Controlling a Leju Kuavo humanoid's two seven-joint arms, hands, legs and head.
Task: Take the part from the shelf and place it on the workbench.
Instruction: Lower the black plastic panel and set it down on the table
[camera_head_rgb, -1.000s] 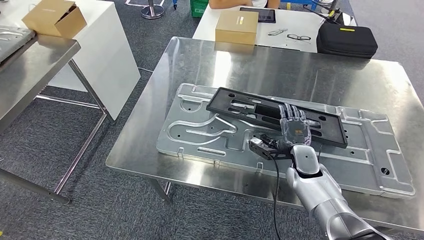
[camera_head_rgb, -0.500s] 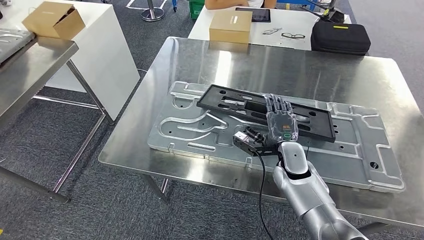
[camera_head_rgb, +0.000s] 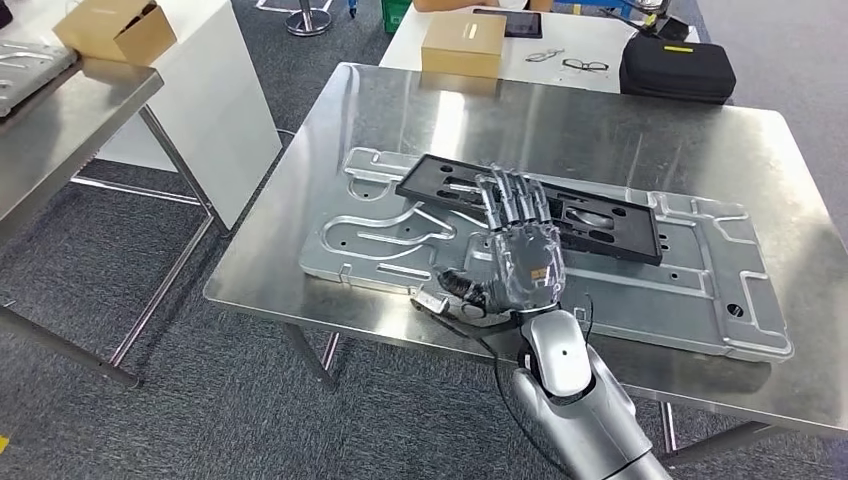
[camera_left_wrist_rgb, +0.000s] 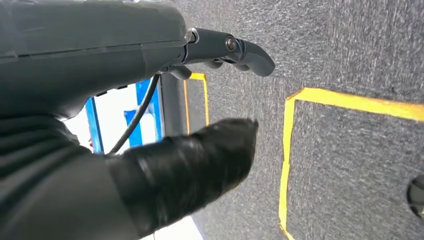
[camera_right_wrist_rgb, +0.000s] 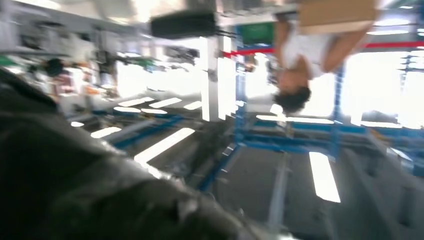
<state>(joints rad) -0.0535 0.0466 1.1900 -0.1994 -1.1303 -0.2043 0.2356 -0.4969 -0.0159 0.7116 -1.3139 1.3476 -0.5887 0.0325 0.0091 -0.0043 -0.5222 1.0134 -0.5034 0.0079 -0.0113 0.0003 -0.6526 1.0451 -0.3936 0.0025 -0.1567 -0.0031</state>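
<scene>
Head view, left to right: at the far left, a second steel table (camera_head_rgb: 60, 130) with a cardboard box (camera_head_rgb: 115, 28) beside a white cabinet (camera_head_rgb: 215, 90). Centre: the workbench (camera_head_rgb: 330, 180), steel top, carrying a large silver stamped plate (camera_head_rgb: 380, 235). The part (camera_head_rgb: 600, 228), a flat black frame with cut-outs, lies on that plate, flat, resting across its middle. The right hand (camera_head_rgb: 515, 255) hovers over the near-left portion of the part, fingers extended and apart, palm down, holding nothing; whether the fingertips touch the frame cannot be told. Behind the workbench: a white table with a second box (camera_head_rgb: 463, 45), spectacles (camera_head_rgb: 588, 66) and a black case (camera_head_rgb: 678, 70).

Left wrist view: left hand (camera_left_wrist_rgb: 150, 120) hangs over grey carpet with yellow tape lines (camera_left_wrist_rgb: 345, 97); fingers apart, nothing held.

Right wrist view: blurred, a person in the background.

Judgement: placing step appears complete, part down on the bench, hand released. Next move likely calls for drawing the right hand back toward the robot without dragging the frame off the plate
</scene>
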